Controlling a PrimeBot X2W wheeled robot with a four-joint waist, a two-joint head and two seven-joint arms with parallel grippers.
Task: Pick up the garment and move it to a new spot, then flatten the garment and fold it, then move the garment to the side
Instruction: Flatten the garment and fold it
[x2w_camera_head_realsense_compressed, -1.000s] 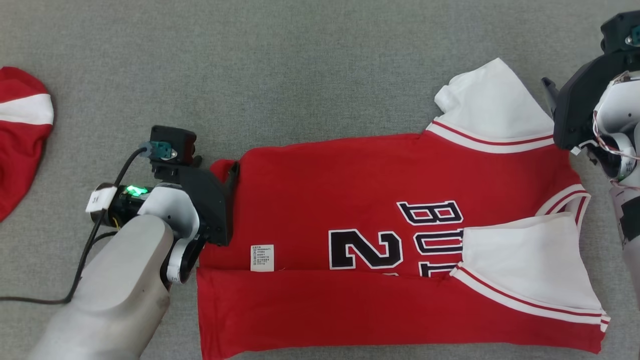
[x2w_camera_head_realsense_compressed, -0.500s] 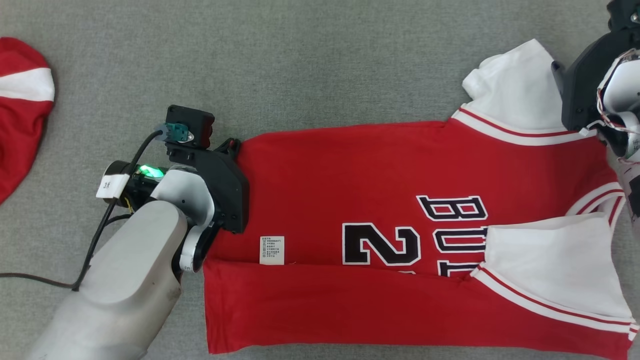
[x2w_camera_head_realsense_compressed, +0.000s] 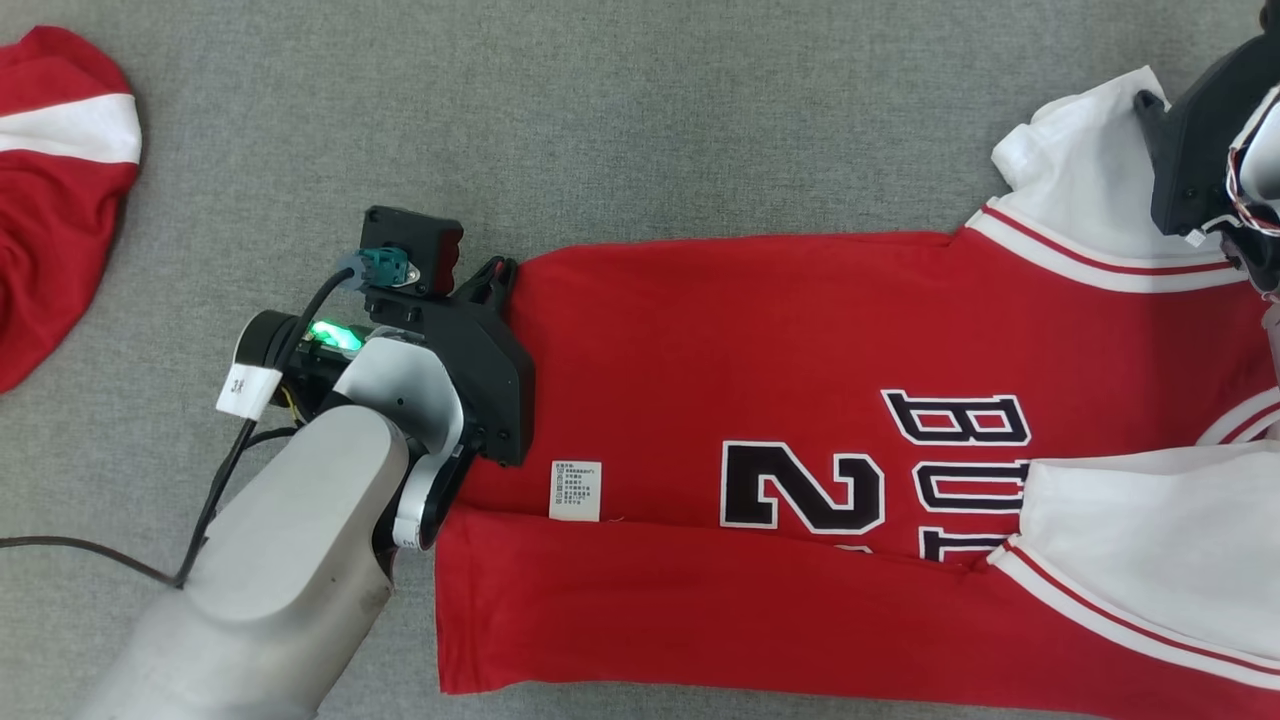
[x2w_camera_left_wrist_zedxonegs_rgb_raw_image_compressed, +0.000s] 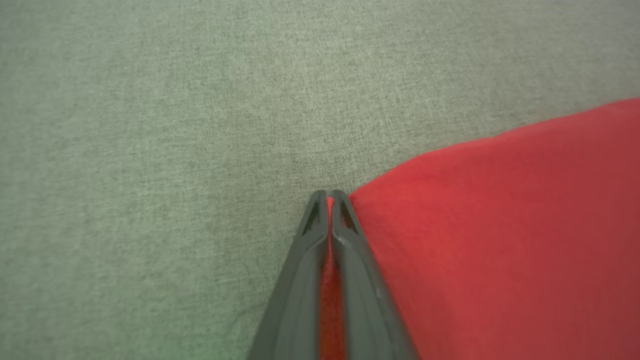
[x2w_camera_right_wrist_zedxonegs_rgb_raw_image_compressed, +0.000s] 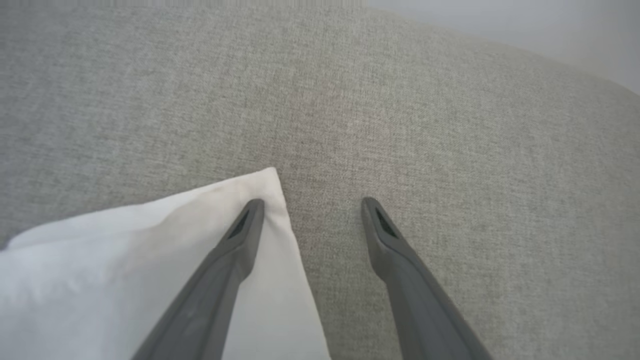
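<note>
The garment (x2w_camera_head_realsense_compressed: 750, 360) is a red jersey with white sleeves and black lettering, lying flat on the grey cloth surface with its near edge folded over. My left gripper (x2w_camera_head_realsense_compressed: 497, 275) sits at the garment's far left corner. In the left wrist view the left gripper (x2w_camera_left_wrist_zedxonegs_rgb_raw_image_compressed: 326, 196) is shut, with a strip of the red garment (x2w_camera_left_wrist_zedxonegs_rgb_raw_image_compressed: 500, 225) pinched between its fingers. My right gripper (x2w_camera_head_realsense_compressed: 1150, 105) is at the upper white sleeve (x2w_camera_head_realsense_compressed: 1080, 170). In the right wrist view the right gripper (x2w_camera_right_wrist_zedxonegs_rgb_raw_image_compressed: 312, 205) is open, one finger over the white sleeve's (x2w_camera_right_wrist_zedxonegs_rgb_raw_image_compressed: 150, 260) corner and the other over bare cloth.
Another red and white garment (x2w_camera_head_realsense_compressed: 50, 190) lies bunched at the far left. A black cable (x2w_camera_head_realsense_compressed: 100, 555) trails from my left arm across the grey surface (x2w_camera_head_realsense_compressed: 640, 120). A white care label (x2w_camera_head_realsense_compressed: 576, 490) shows on the jersey near the fold.
The left gripper has shut on the garment's left corner. The head camera has moved, so the whole scene sits further right in the picture. The right gripper stays open.
</note>
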